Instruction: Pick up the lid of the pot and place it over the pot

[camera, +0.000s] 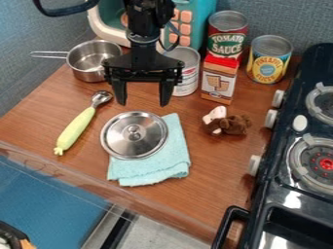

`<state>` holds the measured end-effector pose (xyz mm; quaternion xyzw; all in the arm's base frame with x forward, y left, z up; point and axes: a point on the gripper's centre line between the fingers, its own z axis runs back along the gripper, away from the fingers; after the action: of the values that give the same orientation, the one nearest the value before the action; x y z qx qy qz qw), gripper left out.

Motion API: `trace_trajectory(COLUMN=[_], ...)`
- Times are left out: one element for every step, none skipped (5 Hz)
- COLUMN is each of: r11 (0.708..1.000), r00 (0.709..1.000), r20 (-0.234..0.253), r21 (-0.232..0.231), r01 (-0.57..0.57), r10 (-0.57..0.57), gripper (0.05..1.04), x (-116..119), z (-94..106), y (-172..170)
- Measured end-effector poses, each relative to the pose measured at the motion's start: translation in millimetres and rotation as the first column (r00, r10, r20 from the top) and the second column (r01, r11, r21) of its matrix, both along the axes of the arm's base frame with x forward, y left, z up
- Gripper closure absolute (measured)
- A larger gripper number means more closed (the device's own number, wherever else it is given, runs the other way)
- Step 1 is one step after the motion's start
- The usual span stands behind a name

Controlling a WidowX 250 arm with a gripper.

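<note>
Pot lid (135,134) partly on towel (166,168), open pincer (143,104) just beyond, pot (91,74) at back L of view.
Near to far: folded lt-blue towel on wood table (218,165); lid on it, knob up, L part past towel edge. Blk stove (276,180) along R side, knobs facing table. L of lid, metal scoop w/ yellow-green handle (76,129) lies at a slant; R, small brown-and-white plush (234,125). Pincer hangs btwn scoop and plush, pointing down, fingers spread wide. Farther back: pot upright, open top, handle out to L; red-top carton (218,81); white-label can (190,73) partly behind pincer; yellow-and-blue can (268,61) R of carton, red-label can (227,43) behind carton. Teal toy w/ orange btns (207,9) at back.
</note>
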<state>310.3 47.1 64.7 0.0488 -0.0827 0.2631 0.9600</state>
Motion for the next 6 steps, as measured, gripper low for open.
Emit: trace_trajectory(r11=[1.0,1.0,1.0,1.0,1.0,1.0], r00=[1.0,0.999,0.999,0.999,0.999,0.999], r20=[-0.03,-0.052,-0.05,-0.04,-0.029,-0.034], r21=[-0.004,-0.006,0.003,0.007,0.008,0.01], r01=[-0.006,-0.011,-0.005,-0.009,-0.017,-0.026], r10=[0.006,0.011,0.006,0.009,0.018,0.026], gripper=[0.083,0.083,0.083,0.083,0.083,0.083], x=[-11.9,-21.5,-24.3,-25.0,-23.4,-22.8], z=[-10.3,-18.4,-22.4,-24.5,-24.7,-29.4], y=[6.7,9.3,10.5,10.5,10.9,9.3])
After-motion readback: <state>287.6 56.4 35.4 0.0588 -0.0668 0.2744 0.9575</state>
